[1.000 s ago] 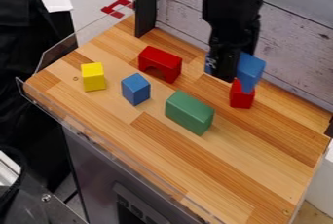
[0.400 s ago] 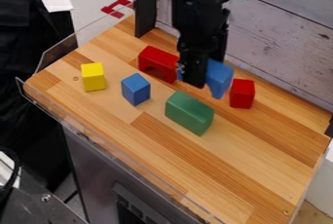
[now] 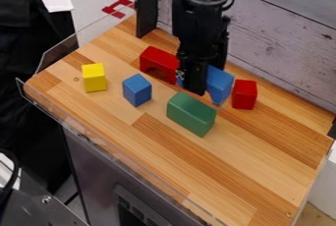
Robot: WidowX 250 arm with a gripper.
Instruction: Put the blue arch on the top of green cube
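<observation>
Left of frame: yellow block (image 3: 94,77), then blue cube (image 3: 137,90). Red arch (image 3: 156,59) stands upper centre-left. Green block (image 3: 191,114) lies at centre. Upper centre, gripper (image 3: 197,85) is closed around blue arch (image 3: 220,83), seen just above the green block in frame. Red block (image 3: 244,94) sits right of the blue arch.

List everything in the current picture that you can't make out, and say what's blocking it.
All in the camera view:
- Middle of the blue arch: hidden behind the gripper.
- Right end of the red arch: partly hidden by the gripper.
- Far sides of the green block: turned away, hidden by the block itself.
- Base of the arm: cut off by the top edge.
</observation>
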